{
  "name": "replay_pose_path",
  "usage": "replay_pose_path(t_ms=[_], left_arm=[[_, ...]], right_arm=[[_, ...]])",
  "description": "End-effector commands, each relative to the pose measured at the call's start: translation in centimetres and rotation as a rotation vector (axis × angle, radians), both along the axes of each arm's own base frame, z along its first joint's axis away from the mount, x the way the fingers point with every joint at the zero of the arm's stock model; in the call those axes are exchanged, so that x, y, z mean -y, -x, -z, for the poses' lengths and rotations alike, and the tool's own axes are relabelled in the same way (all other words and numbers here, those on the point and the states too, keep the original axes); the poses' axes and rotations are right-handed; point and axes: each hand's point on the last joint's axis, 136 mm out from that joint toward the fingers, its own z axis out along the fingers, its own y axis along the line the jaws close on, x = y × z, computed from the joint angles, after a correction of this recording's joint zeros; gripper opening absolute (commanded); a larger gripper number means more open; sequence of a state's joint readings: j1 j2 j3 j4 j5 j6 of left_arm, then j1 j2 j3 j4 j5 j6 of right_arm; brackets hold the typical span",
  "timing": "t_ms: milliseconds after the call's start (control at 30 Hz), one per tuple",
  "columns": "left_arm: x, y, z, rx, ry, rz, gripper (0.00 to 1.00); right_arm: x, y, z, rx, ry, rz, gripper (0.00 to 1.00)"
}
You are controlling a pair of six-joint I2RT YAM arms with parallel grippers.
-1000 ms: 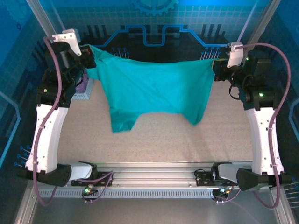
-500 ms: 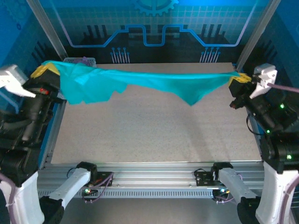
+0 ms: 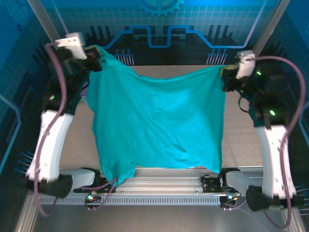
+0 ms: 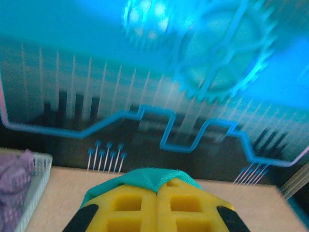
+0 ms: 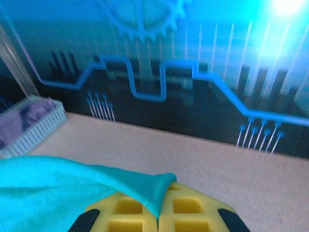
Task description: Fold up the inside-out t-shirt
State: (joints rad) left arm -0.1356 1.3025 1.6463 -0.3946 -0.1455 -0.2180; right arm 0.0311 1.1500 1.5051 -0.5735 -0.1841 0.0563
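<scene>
Note: the t-shirt (image 3: pixel 154 121) hides your table (image 3: pixel 240 141) centre; the left wrist view cuts off the basket (image 4: pixel 37 186) at 8 o'clock.

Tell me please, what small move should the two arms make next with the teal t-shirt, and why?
Probably lower both pincers together, so the t-shirt lies flat on the table. The left pincer and the right pincer each pinch an upper corner. The cloth hangs spread between them, and in the top view its lower edge overlaps the near rail.
</scene>
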Motion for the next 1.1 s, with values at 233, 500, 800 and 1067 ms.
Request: replay_pose_path(t_ms=[233,500,800,1067], left_arm=[[0.2,-22.1,20.4,-0.335,-0.031,-0.032,0.19],[1.2,-22.0,22.8,-0.41,0.07,-0.01,0.57],[5.6,-6.5,27.1,-0.468,0.484,0.144,0.63],[10.3,5.8,34.1,-0.742,0.364,0.258,0.64]], right_arm=[[1.0,-25.5,21.1,-0.353,0.092,0.195,0.11],[0.6,-25.8,24.8,-0.504,0.148,0.211,0.37],[0.1,-9.6,30.6,-0.797,0.169,0.198,0.49],[5.6,-0.8,34.1,-0.959,-0.012,0.341,0.51]])
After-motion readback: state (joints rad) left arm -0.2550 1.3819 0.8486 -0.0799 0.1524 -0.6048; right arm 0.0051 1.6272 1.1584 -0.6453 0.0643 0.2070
